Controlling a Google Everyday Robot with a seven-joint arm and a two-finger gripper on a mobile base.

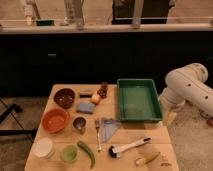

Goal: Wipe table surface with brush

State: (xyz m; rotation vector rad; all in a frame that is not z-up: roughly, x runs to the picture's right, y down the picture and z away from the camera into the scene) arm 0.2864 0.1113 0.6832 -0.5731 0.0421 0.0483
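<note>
The table surface (132, 134) is a pale wooden top that fills the lower middle of the camera view. The brush (129, 146) lies flat on it near the front right, with its black round head to the left and its white handle running right to a dark tip. My white arm comes in from the right. My gripper (171, 116) hangs just off the table's right edge, beside the green tray (138, 118), and is well apart from the brush. It holds nothing that I can see.
On the table are a banana (147, 159), fork (98, 134), grey cloth (110, 128), metal cup (79, 124), orange bowl (55, 120), dark red bowl (64, 97), blue sponge (86, 107), white tub (43, 147), green cup (69, 153) and green pepper (87, 152). A dark counter stands behind.
</note>
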